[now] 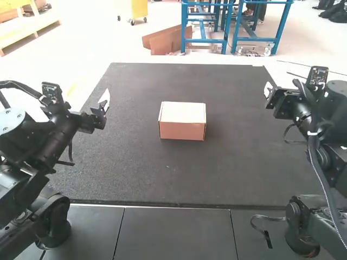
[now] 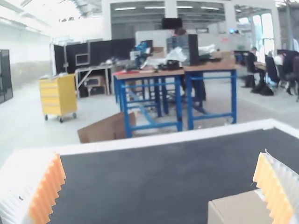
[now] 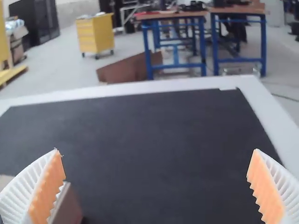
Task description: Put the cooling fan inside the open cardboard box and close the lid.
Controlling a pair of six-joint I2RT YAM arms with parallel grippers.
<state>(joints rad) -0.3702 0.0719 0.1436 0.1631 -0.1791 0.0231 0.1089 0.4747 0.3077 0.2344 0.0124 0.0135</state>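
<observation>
Left gripper (image 1: 103, 110) and right gripper (image 1: 269, 95) hang wide open and empty, flanking the closed brown cardboard box (image 1: 182, 120), the task seemingly done.

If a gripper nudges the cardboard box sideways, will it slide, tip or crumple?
The cardboard box is low and wide, so it probably slides rather than tips. The mat looks rough, so it may drag. Closed flaps likely keep it stiff.
</observation>
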